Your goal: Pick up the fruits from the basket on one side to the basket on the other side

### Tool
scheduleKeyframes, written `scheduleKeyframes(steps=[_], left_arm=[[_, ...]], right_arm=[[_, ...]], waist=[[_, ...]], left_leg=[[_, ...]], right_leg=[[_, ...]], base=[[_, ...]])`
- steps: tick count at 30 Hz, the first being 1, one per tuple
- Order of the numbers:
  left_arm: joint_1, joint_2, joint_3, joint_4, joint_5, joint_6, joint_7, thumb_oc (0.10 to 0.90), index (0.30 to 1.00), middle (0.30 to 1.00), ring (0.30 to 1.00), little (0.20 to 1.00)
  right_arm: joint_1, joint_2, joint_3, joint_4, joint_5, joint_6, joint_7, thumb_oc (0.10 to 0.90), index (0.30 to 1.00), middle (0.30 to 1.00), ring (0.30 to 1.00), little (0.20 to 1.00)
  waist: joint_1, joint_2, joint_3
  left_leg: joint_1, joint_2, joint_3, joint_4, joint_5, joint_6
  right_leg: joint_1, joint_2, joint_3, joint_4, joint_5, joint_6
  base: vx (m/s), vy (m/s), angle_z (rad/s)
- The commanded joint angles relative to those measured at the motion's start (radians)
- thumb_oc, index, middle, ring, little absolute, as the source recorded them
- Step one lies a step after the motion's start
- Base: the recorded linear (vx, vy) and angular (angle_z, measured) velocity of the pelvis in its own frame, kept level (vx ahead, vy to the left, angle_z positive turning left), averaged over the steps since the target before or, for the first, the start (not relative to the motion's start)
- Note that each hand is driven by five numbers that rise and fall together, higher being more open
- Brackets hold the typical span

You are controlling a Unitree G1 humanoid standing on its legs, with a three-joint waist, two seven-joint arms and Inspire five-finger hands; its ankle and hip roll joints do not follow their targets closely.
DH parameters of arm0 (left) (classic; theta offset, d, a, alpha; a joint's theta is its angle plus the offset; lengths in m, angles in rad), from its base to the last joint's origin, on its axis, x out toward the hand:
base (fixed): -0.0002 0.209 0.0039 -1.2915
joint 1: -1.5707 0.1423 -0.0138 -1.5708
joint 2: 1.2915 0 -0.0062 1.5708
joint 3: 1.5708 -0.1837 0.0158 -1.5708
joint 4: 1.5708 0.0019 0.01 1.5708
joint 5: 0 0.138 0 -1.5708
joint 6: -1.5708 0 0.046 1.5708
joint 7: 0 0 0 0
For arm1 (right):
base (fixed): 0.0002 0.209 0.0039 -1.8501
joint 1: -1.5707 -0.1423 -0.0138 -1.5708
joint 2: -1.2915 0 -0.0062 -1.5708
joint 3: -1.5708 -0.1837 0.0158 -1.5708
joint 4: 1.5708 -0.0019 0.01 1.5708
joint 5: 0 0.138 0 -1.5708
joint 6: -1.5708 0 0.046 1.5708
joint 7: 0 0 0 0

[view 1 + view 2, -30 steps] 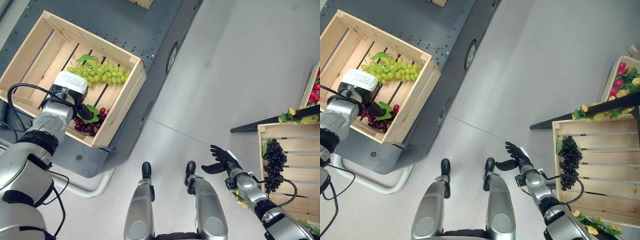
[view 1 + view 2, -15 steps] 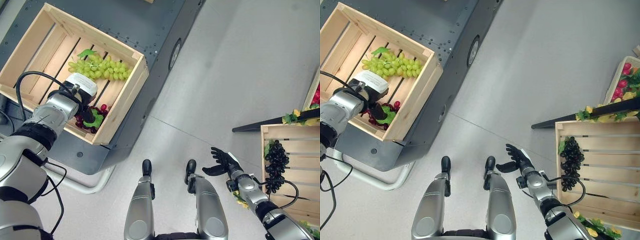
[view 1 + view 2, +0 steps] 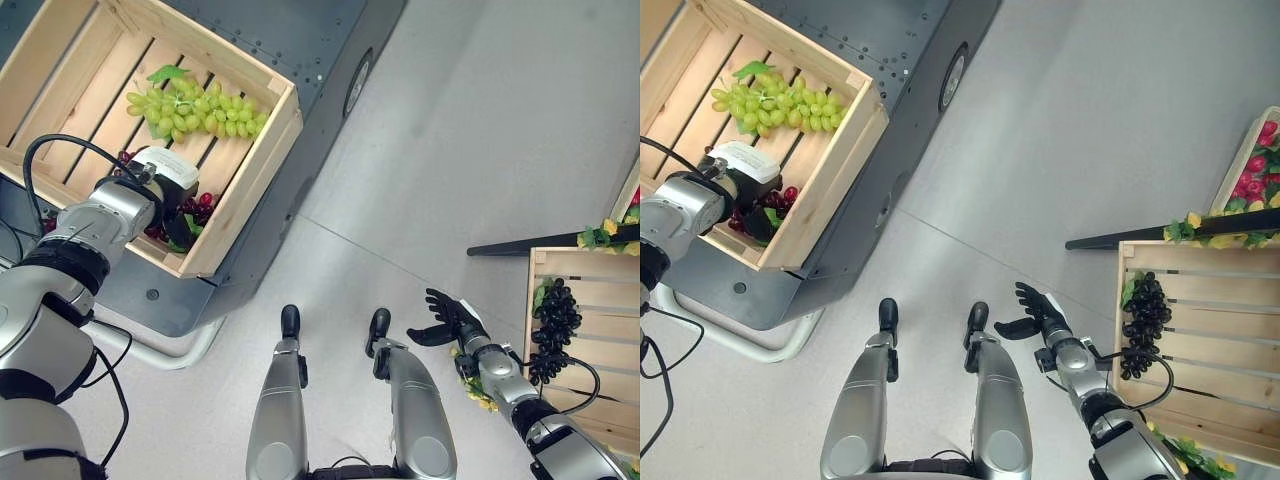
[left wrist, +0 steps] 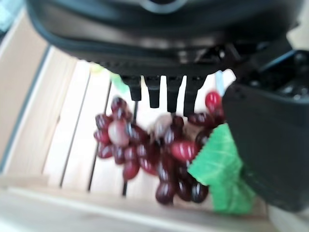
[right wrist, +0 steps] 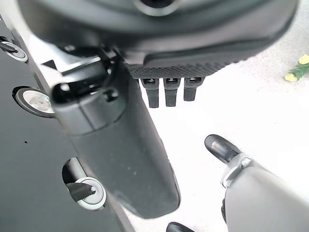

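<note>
Left hand [image 3: 178, 205] lowered onto red grapes [image 4: 159, 154] — fingers open, just above.

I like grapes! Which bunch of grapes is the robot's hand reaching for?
The dark red grapes, right under the left hand in the left crate's near corner. The green bunch lies farther back; the black bunch sits across the floor.

Head stereo pair: both eyes look steeply down from above. They share the wooden crate [image 3: 150, 130] on the dark cart [image 3: 300, 40] at the robot's left, the grey floor [image 3: 470, 130] between, and the second crate [image 3: 1200, 330] at the right; the right eye frames more of that one.

Left wrist camera: very close, facing along the left hand [image 4: 169, 92] into the crate at the red grapes [image 4: 159, 159].

Right wrist camera: close, looks past the right hand [image 5: 166, 89] toward floor and cart side.
</note>
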Motion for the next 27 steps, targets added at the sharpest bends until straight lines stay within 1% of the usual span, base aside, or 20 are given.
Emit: scheduleKeyframes(steps=[1,9,14,15,16,17,22,27], left_arm=[[-0.082,0.060,0.023,0.059,0.033,0.022,-0.022,0.800,0.900,0.900,0.900,0.900],[-0.080,0.027,0.010,0.101,0.065,0.020,0.002,0.800,0.900,0.900,0.900,0.900],[-0.065,0.006,0.008,0.128,0.074,0.011,0.039,0.800,0.900,0.900,0.900,0.900],[-0.062,0.006,0.008,0.126,0.070,0.003,0.052,0.725,0.787,0.787,0.787,0.787],[-0.058,0.005,0.009,0.126,0.064,0.003,0.063,0.431,0.347,0.347,0.347,0.347],[-0.054,0.004,0.011,0.124,0.057,-0.004,0.080,0.400,0.300,0.300,0.300,0.300],[-0.032,0.007,0.031,0.106,0.054,-0.022,0.124,0.400,0.300,0.300,0.300,0.300],[-0.019,0.020,0.047,0.088,0.070,-0.044,0.165,0.400,0.300,0.300,0.300,0.300]], right_arm=[[-0.003,-0.059,-0.030,-0.023,-0.017,-0.063,0.006,0.800,0.900,0.900,0.900,0.900],[-0.033,-0.067,-0.024,-0.049,0.024,-0.052,-0.016,0.800,0.900,0.900,0.900,0.900],[-0.056,-0.077,-0.035,-0.054,0.048,-0.056,-0.032,0.800,0.900,0.900,0.900,0.900],[-0.058,-0.082,-0.039,-0.057,0.055,-0.061,-0.032,0.800,0.900,0.900,0.900,0.900],[-0.058,-0.082,-0.040,-0.060,0.056,-0.065,-0.034,0.800,0.900,0.900,0.900,0.900],[-0.060,-0.084,-0.043,-0.065,0.062,-0.072,-0.037,0.800,0.900,0.900,0.900,0.900],[-0.057,-0.090,-0.060,-0.089,0.069,-0.081,-0.045,0.800,0.900,0.900,0.900,0.900],[-0.054,-0.097,-0.074,-0.100,0.079,-0.085,-0.039,0.800,0.900,0.900,0.900,0.900]], waist=[[0.001,-0.027,-0.010],[0.002,-0.040,-0.010],[0.002,-0.040,-0.010],[0.002,-0.040,-0.010],[0.002,-0.040,-0.010],[0.004,-0.040,-0.010],[0.006,-0.036,-0.010],[0.008,-0.026,-0.010]], left_leg=[[-0.003,-0.046,0.085,-0.010,0.013,0.056],[-0.060,-0.043,0.081,0.018,0.007,0.054],[-0.095,-0.035,0.080,0.042,0.001,0.056],[-0.101,-0.033,0.081,0.051,-0.003,0.056],[-0.105,-0.032,0.082,0.055,-0.005,0.057],[-0.109,-0.029,0.084,0.063,-0.009,0.057],[-0.117,-0.024,0.079,0.093,-0.023,0.057],[-0.108,-0.022,0.080,0.111,-0.034,0.057]], right_leg=[[0.018,0.029,0.006,-0.086,0.127,0.037],[-0.027,0.029,-0.007,-0.057,0.118,0.033],[-0.061,0.030,-0.014,-0.017,0.103,0.024],[-0.066,0.028,-0.016,-0.009,0.098,0.022],[-0.069,0.028,-0.017,-0.003,0.096,0.021],[-0.074,0.026,-0.021,0.008,0.090,0.019],[-0.081,0.018,-0.021,0.043,0.073,0.015],[-0.075,0.010,-0.017,0.060,0.062,0.011]], base=[[-0.03,0.010,0.03],[-0.04,0.008,0.01],[-0.05,0.014,0.02],[-0.05,0.010,0.02],[-0.04,0.000,0.02],[-0.04,0.002,0.01],[-0.01,0.000,0.02],[0.00,0.000,0.00]])
